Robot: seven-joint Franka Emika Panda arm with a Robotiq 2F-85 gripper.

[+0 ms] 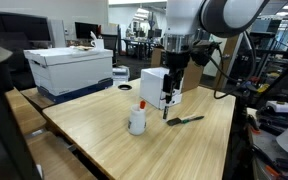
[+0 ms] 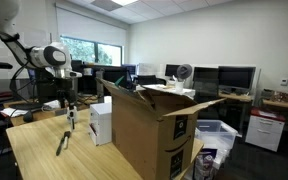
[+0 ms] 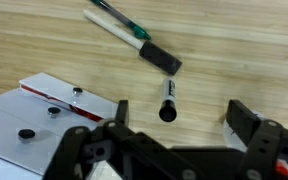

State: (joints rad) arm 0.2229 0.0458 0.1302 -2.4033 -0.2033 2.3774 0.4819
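A few things show on the table (image 3: 244, 50) beneath my wide-open, empty gripper (image 3: 177, 108): a marker (image 3: 168, 98) under the gap, a brush (image 3: 134, 40) just beyond, a white box (image 3: 39, 115) near left.

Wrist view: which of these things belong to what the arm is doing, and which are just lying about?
Under the gripper:
- marker, below the open fingers and nearest to them

Lying about:
- brush, farther off on the table
- white box
- bottle
- green pen
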